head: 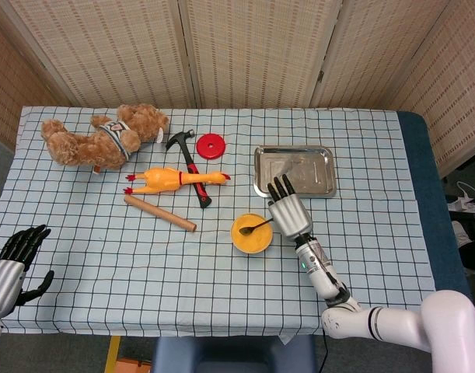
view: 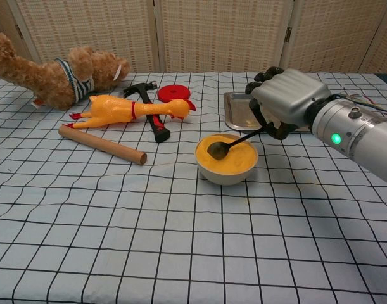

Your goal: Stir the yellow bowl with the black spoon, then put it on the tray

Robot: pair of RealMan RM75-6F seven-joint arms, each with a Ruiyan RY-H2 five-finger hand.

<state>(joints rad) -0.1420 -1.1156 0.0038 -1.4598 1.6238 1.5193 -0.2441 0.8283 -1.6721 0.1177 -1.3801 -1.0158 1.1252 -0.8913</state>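
Right robot hand (view: 283,101) grasps the black spoon (view: 234,143) by its handle end, bowl of the spoon dipped inside the yellow bowl (view: 227,159); the low slant likely suits stirring. Tray (head: 295,171) lies just behind the bowl on the table (head: 221,272), handy for set-down. Left robot hand (head: 10,268) idle at the table's near edge, fingers spread, holding nothing. Fingers' grip on the handle is mostly hidden.

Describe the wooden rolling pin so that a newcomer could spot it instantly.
Start at the teddy bear in the table's far left corner. Nearer the robot lies a yellow rubber chicken, and nearer still the rolling pin: a plain tan wooden cylinder lying diagonally, the only unpainted stick there.
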